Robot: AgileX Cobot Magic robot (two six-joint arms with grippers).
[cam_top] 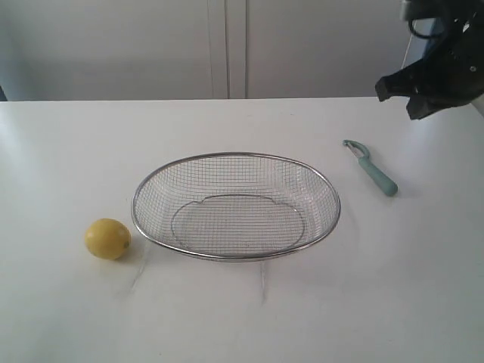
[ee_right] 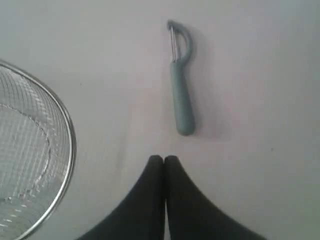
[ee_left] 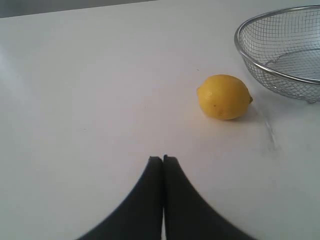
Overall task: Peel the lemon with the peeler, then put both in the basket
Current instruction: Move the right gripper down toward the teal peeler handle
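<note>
Both hands pinched closed, empty: left hand [ee_left: 163,159] near the lemon [ee_left: 224,97], right hand [ee_right: 164,158] near the peeler [ee_right: 180,90].

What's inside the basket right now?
Nothing is in the basket: only its wire mesh, with the white table showing through. The lemon lies outside on one side, the peeler on the other. The open mesh hides nothing.
</note>
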